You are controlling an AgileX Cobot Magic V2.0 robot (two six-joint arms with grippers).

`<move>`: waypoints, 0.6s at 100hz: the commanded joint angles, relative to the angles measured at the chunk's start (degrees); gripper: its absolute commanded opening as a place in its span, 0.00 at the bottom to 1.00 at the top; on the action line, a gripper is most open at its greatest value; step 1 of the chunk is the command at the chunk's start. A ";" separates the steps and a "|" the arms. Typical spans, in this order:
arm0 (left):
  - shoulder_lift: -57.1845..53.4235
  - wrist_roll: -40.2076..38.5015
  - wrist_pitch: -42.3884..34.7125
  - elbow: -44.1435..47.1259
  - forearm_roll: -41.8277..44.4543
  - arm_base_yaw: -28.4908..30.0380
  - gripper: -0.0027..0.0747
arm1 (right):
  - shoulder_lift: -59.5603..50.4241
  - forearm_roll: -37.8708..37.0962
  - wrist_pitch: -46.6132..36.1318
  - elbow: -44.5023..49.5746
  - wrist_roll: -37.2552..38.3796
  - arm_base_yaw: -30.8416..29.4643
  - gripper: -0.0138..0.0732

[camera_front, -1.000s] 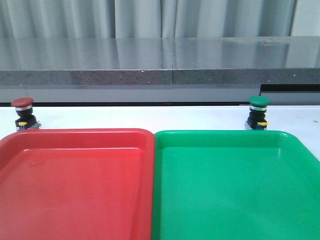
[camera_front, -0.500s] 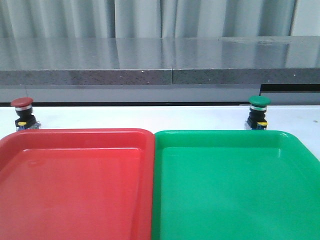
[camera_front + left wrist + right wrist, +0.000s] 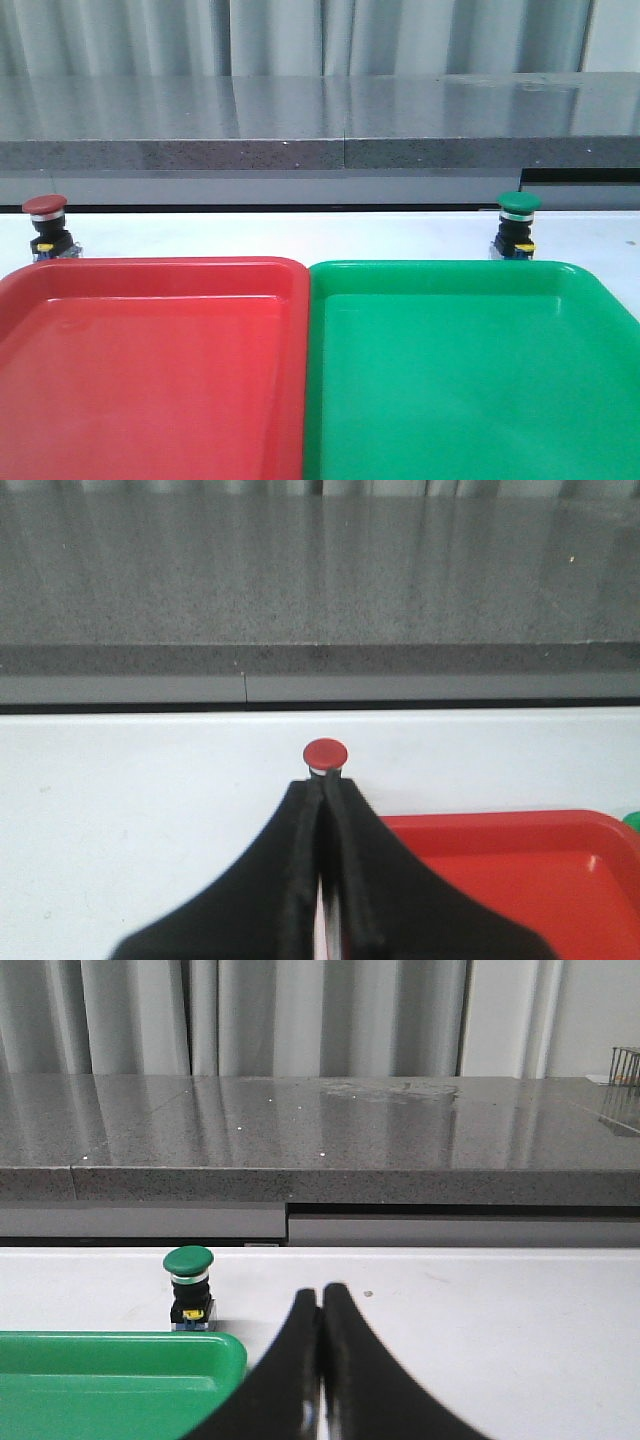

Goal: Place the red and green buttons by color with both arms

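Only the left gripper moved; domed red button (glossy) upright.

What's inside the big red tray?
Nothing shows inside the red tray; its visible floor is bare. The red button stands on the table behind its far left corner. The tray's near part runs out of the front view, so that part cannot be seen.

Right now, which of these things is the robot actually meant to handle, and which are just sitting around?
Part of the job:
red button
green button
red tray
green tray
left gripper, closed
right gripper, closed

Just there:
white table
grey counter
curtain
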 commanded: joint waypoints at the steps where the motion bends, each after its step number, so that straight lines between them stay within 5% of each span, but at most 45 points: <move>1: 7.10 -0.44 -3.32 -4.54 -0.22 -0.49 0.05 | -1.27 -0.50 -4.16 -1.11 -0.08 -0.17 0.08; 12: 14.40 -0.44 -3.46 -7.47 -0.22 -0.49 0.22 | -1.27 -0.50 -4.16 -1.11 -0.08 -0.17 0.08; 32: 28.80 -0.44 -1.12 -15.36 -0.73 -0.49 0.69 | -1.27 -0.50 -4.16 -1.11 -0.08 -0.17 0.08; 60: 51.29 -0.44 11.99 -33.02 -2.73 -0.49 0.72 | -1.27 -0.50 -4.16 -1.11 -0.08 -0.17 0.08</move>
